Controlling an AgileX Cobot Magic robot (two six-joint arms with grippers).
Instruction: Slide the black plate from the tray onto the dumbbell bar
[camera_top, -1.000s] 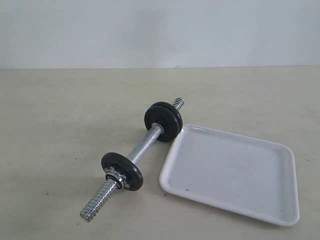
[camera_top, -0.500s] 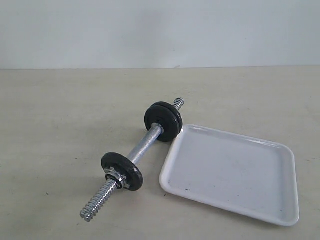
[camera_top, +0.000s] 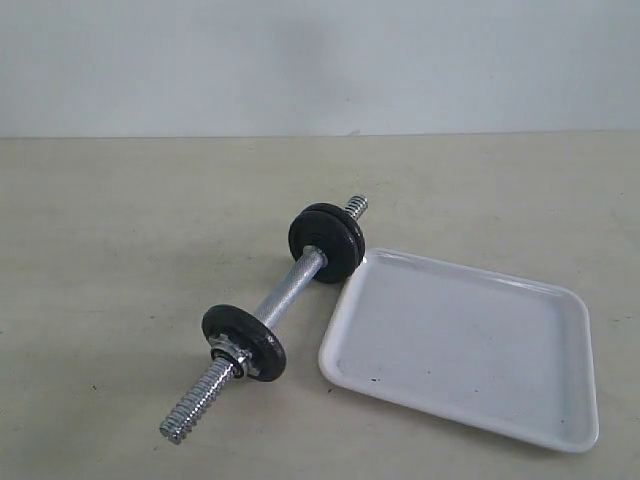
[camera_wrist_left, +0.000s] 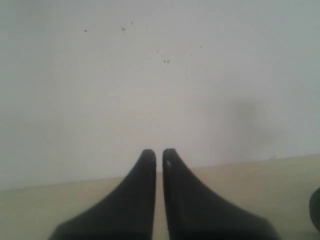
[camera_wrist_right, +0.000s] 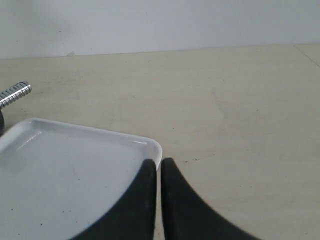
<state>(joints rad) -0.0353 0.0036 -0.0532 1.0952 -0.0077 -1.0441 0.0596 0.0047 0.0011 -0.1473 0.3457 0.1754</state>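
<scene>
Jaws of right gripper (camera_wrist_right: 158, 162) and left gripper (camera_wrist_left: 159, 152) closed, empty. Glossy round-cornered white tray (camera_wrist_right: 50, 165) just ahead of right jaws, threaded chrome dumbbell bar (camera_wrist_right: 15, 93) beyond.

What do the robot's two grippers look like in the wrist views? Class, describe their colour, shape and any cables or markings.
The left gripper and the right gripper look alike. Each has two matte black fingers, broad at the base and curving in to narrow, rounded tips. No cables, labels or markings show on them.
</scene>
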